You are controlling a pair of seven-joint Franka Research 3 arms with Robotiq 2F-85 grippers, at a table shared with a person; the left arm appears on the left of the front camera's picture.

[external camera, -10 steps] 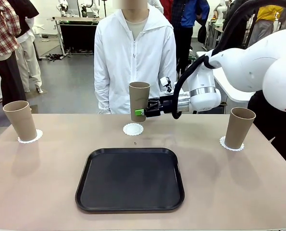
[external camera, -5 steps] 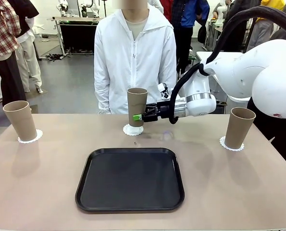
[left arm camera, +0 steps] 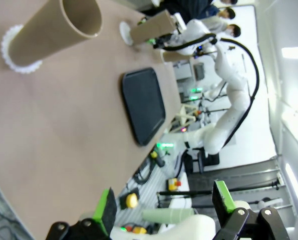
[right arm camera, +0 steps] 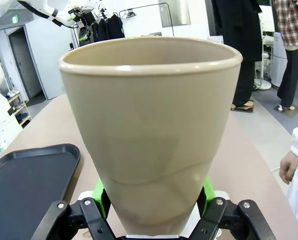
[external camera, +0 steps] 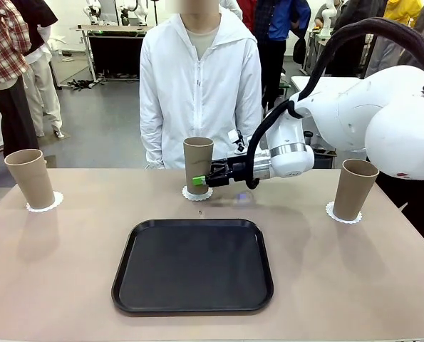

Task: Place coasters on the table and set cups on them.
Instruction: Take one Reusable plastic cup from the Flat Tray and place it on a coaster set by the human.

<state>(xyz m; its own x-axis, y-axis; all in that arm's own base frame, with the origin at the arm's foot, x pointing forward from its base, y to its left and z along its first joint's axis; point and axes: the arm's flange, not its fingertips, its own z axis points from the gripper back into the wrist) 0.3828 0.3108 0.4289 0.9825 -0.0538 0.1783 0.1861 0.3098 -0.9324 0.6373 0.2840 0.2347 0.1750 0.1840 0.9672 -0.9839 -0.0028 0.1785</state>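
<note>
Cup (external camera: 197,164) lower now, R pincer (external camera: 201,178) level, sideways.

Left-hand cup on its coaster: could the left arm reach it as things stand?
Probably yes. The left gripper hangs open and empty past the table's edge, and the left cup stands alone on its coaster, with bare tabletop between them in the left wrist view.
</note>
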